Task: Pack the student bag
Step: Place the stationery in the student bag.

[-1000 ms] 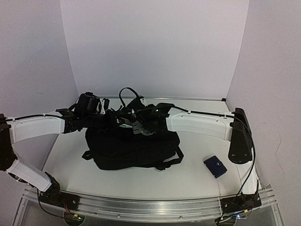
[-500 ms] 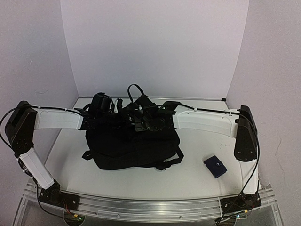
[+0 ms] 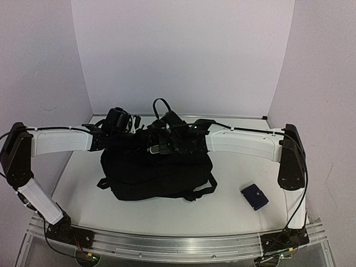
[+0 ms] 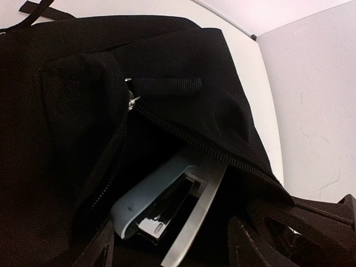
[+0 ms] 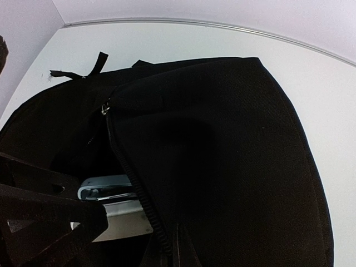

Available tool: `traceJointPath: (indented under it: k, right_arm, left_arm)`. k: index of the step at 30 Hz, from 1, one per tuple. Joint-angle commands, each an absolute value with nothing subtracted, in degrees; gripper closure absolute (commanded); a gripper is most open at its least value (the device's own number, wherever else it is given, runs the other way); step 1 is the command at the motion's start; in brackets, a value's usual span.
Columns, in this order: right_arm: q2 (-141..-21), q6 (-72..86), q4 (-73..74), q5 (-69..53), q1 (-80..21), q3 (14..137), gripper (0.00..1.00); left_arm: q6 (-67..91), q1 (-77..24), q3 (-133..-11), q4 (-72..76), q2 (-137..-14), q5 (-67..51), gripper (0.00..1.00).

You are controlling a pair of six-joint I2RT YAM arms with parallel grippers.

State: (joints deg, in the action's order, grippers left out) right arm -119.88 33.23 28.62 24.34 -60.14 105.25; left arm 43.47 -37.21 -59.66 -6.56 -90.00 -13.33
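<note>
Plainly my left gripper (image 4: 169,243), jaws apart, hangs at the zip mouth of the student bag (image 3: 156,175), stapler (image 4: 150,203) lying lengthwise just inside; my right gripper (image 5: 179,249), closed, seems to pinch that mouth's edge.

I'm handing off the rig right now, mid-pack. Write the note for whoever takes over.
Left gripper: open, jaws either side of the stapler, which lies inside the student bag's unzipped mouth.
Right gripper: shut beside the zipper; whether it pinches fabric is unclear.
Done: stapler in.
Left to do: dark blue item lies on the table right of the bag, unpacked; bag not zipped.
</note>
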Motion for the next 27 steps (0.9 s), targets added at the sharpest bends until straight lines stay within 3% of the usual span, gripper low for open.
traceJointPath:
  k: [1, 4, 16, 24, 27]
  right_arm:
    - [-115.5, 33.0, 26.1, 25.3, -59.6, 105.2, 1.00]
    - [-115.3, 33.0, 26.1, 25.3, -59.5, 105.0, 1.00]
    - [-114.3, 33.4, 25.4, 25.2, -59.2, 104.1, 1.00]
    - [-114.1, 34.3, 25.0, 25.2, -59.0, 103.3, 1.00]
    - [-113.8, 34.4, 25.0, 25.1, -58.8, 103.1, 1.00]
  left_arm:
    - [42.0, -36.8, -61.2, -10.5, -89.0, -10.7, 0.38]
    - [42.5, -37.5, -61.3, -9.0, -90.5, -13.0, 0.47]
    - [42.7, -40.9, -66.8, -0.3, -100.1, -17.5, 0.62]
    - [42.9, -41.7, -65.6, 3.1, -99.3, -15.2, 0.62]
    - [42.9, -41.7, -62.9, 2.8, -96.0, -12.7, 0.52]
